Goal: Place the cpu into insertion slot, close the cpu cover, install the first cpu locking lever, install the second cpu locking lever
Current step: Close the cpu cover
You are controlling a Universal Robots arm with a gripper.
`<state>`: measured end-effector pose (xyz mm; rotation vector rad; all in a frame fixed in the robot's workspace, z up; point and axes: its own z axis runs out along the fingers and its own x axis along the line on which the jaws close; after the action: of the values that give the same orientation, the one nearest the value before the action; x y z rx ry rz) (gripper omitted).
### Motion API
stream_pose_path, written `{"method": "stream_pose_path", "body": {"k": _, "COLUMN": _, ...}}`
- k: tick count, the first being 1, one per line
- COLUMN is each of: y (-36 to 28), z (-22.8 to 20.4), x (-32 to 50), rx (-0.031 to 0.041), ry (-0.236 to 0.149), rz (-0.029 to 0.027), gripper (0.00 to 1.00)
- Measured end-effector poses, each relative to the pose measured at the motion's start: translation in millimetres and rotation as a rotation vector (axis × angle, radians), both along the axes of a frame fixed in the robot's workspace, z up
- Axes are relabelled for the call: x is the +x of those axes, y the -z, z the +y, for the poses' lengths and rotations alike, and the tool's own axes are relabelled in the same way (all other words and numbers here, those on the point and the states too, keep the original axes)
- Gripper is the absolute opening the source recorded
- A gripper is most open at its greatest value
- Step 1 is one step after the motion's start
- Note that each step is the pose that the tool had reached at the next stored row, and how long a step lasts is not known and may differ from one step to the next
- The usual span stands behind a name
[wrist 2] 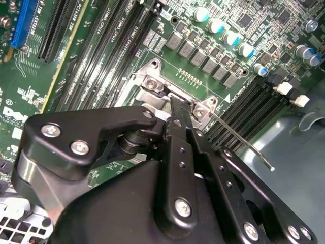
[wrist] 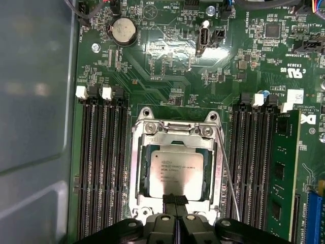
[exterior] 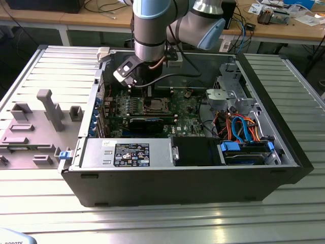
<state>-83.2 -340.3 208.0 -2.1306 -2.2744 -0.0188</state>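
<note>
On the ribbed metal desk (exterior: 45, 66) lies a big open computer case (exterior: 177, 188). A grey tray (exterior: 30, 132) of blocks sits beside it, on the exterior view's left. My arm (exterior: 150, 30) reaches down into the case from above. Under me is the green motherboard (wrist: 167, 66), with long black memory slots (wrist: 101, 168) on both sides of the middle.

My hand (wrist: 175, 199) is narrow. Its two fingers are pressed together with nothing between them. Their tips sit right at the edge of the cpu cover (wrist: 138, 168), which lies down flat like a silver picture frame. Through its square window I see the cpu (wrist: 175, 170), lying flat in the insertion slot (wrist: 177, 145) with its grey side up. I cannot tell if my fingertips touch the chip or just the frame.

Seen in the second wrist view, a thin metal lever (wrist 2: 244, 145) sticks up off the board beside the cover. A round silver battery (wrist: 124, 30) sits farther off on the board.
</note>
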Motion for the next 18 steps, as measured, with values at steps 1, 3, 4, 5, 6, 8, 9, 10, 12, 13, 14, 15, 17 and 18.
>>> {"method": "stream_pose_path", "body": {"k": 1, "y": 0.6, "z": 0.0, "x": 0.0, "rx": 0.0001, "ry": 0.000, "rz": 0.0003, "gripper": 0.11}}
{"method": "stream_pose_path", "body": {"k": 3, "y": 1.9, "z": -0.1, "x": -0.2, "rx": -0.0005, "ry": 0.000, "rz": 0.0027, "gripper": 0.11}}
{"method": "stream_pose_path", "body": {"k": 4, "y": 2.6, "z": -0.1, "x": -0.2, "rx": -0.0008, "ry": 0.000, "rz": 0.0040, "gripper": 0.11}}
{"method": "stream_pose_path", "body": {"k": 5, "y": 3.4, "z": -0.1, "x": -0.2, "rx": -0.0004, "ry": 0.000, "rz": 0.0052, "gripper": 0.11}}
{"method": "stream_pose_path", "body": {"k": 6, "y": 3.6, "z": -0.1, "x": -0.2, "rx": -0.0003, "ry": 0.000, "rz": 0.0058, "gripper": 0.11}}
{"method": "stream_pose_path", "body": {"k": 8, "y": 2.5, "z": 0.2, "x": -0.1, "rx": 0.0012, "ry": 0.000, "rz": 0.0049, "gripper": 0.11}}
{"method": "stream_pose_path", "body": {"k": 9, "y": -0.5, "z": 0.1, "x": -0.2, "rx": 0.0002, "ry": 0.000, "rz": 0.0055, "gripper": 0.11}}
{"method": "stream_pose_path", "body": {"k": 10, "y": -4.4, "z": 0.0, "x": -0.2, "rx": 0.0001, "ry": 0.000, "rz": 0.0056, "gripper": 0.11}}
{"method": "stream_pose_path", "body": {"k": 12, "y": -10.6, "z": 0.0, "x": -0.2, "rx": 0.0002, "ry": 0.000, "rz": 0.0056, "gripper": 0.11}}
{"method": "stream_pose_path", "body": {"k": 13, "y": -10.6, "z": 0.0, "x": 2.3, "rx": 0.0000, "ry": 0.000, "rz": 0.0057, "gripper": 0.11}}
{"method": "stream_pose_path", "body": {"k": 14, "y": -10.6, "z": 0.0, "x": 4.9, "rx": -0.0001, "ry": 0.000, "rz": 0.0061, "gripper": 0.11}}
{"method": "stream_pose_path", "body": {"k": 15, "y": -10.3, "z": 0.0, "x": 8.1, "rx": 0.0001, "ry": 0.000, "rz": 0.0062, "gripper": 0.11}}
{"method": "stream_pose_path", "body": {"k": 17, "y": -10.1, "z": 0.0, "x": 15.9, "rx": 0.0001, "ry": 0.000, "rz": 0.0062, "gripper": 0.11}}
{"method": "stream_pose_path", "body": {"k": 18, "y": -10.1, "z": 0.0, "x": 20.9, "rx": 0.0000, "ry": 0.000, "rz": 0.0063, "gripper": 0.11}}
